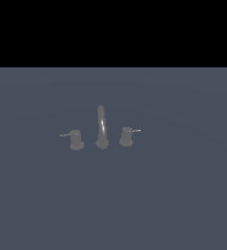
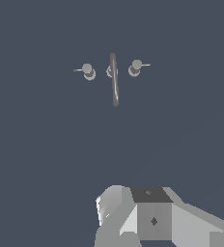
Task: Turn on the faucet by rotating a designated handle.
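The faucet stands on a flat grey-blue surface. Its tall arched spout [image 1: 102,127] is in the middle. The handle [image 1: 126,136], a short grey knob with a thin lever pointing to the exterior view's right, stands just right of the spout. The wrist view shows the spout [image 2: 114,79] and the handle [image 2: 135,67] from above, far off. Only a pale grey, blocky part of my gripper's body [image 2: 152,217] shows at the edge of the wrist view, well apart from the faucet. Its fingertips are hidden. The arm is not in the exterior view.
The twin knob [image 1: 76,140], with its lever pointing to the exterior view's left, stands left of the spout and also shows in the wrist view [image 2: 88,71]. The grey-blue surface [image 1: 174,195] spreads all around the faucet. A black band fills the top of the exterior view.
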